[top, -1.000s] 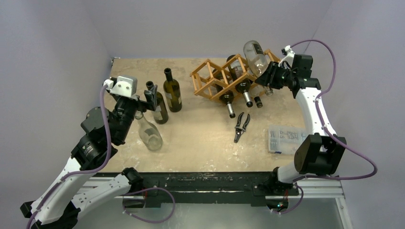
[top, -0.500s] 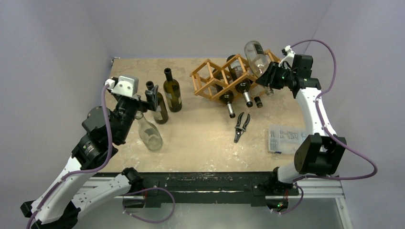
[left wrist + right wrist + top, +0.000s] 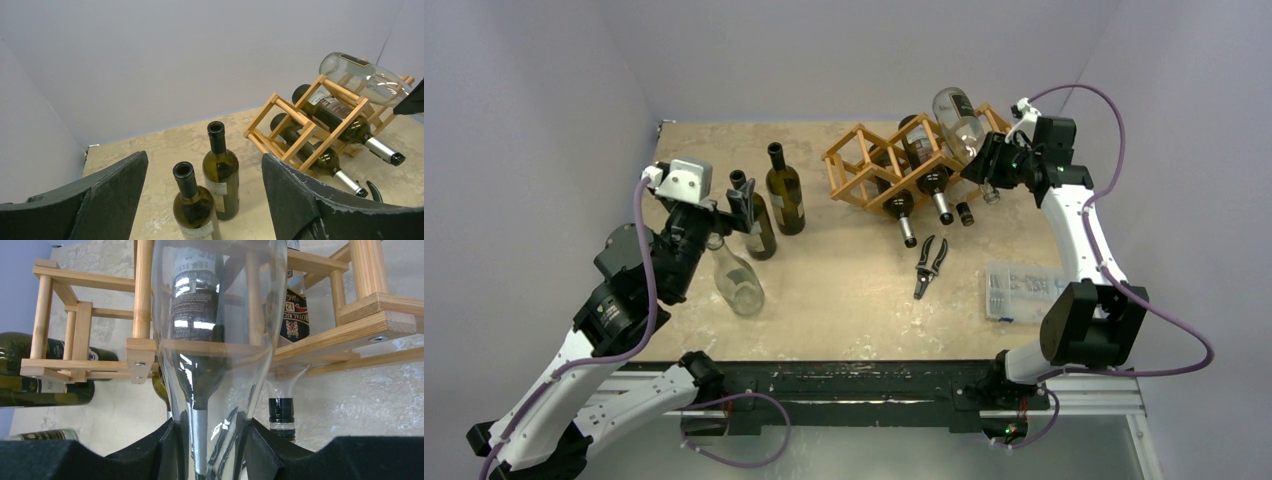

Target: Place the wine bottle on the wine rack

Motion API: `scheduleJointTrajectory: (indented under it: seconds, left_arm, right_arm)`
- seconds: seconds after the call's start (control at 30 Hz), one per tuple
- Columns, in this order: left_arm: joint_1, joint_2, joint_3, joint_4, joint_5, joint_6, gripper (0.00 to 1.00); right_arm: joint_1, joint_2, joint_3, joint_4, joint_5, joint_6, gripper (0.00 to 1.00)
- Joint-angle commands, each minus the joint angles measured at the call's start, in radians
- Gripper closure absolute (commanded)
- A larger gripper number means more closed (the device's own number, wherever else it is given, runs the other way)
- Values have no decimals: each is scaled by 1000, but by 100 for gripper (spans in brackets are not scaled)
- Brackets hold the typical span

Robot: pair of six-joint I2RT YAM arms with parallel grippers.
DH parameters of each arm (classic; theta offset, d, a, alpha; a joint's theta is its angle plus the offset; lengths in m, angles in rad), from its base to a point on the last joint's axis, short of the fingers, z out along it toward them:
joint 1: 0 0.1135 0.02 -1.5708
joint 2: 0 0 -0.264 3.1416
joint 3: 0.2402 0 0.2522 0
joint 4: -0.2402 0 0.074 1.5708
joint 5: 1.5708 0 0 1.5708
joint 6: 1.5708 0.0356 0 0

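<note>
While the right gripper (image 3: pixel 986 165) clamps the clear wine bottle (image 3: pixel 956 112) by its neck, probably to steer it, the body lies tilted atop the far-right end of the wine rack (image 3: pixel 864 165). Left gripper (image 3: pixel 732 205) hangs wide open and empty at the left of the counter (image 3: pixel 844 290).

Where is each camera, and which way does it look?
Top: high behind the robot, looking down at the table; left arm and right arm show.
Left wrist: faces the wine rack and two upright green bottles; open left gripper frames the view.
Right wrist: close on the neck of the clear bottle, held in the right gripper.
Shared: both wrist views show the wine rack and clear bottle.
</note>
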Motion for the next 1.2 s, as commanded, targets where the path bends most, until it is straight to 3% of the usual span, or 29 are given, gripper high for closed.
scheduleJointTrajectory:
  seconds: [0.0, 0.23, 0.67, 0.9, 1.17]
  left_arm:
    - [6, -11, 38, 9, 8, -15, 16]
    - [5, -18, 38, 9, 9, -19, 16]
    - [5, -33, 43, 8, 4, -16, 16]
    - [6, -54, 43, 8, -12, -9, 16]
    - [5, -83, 29, 23, -43, 6, 16]
  right_arm:
    - [-11, -74, 34, 114, 93, -13, 45]
    - [-6, -117, 32, 102, 213, -23, 20]
    - [82, -217, 87, 112, 326, 48, 15]
    - [329, -276, 43, 269, 299, 108, 14]
    - [665, -222, -29, 478, 308, 133, 14]
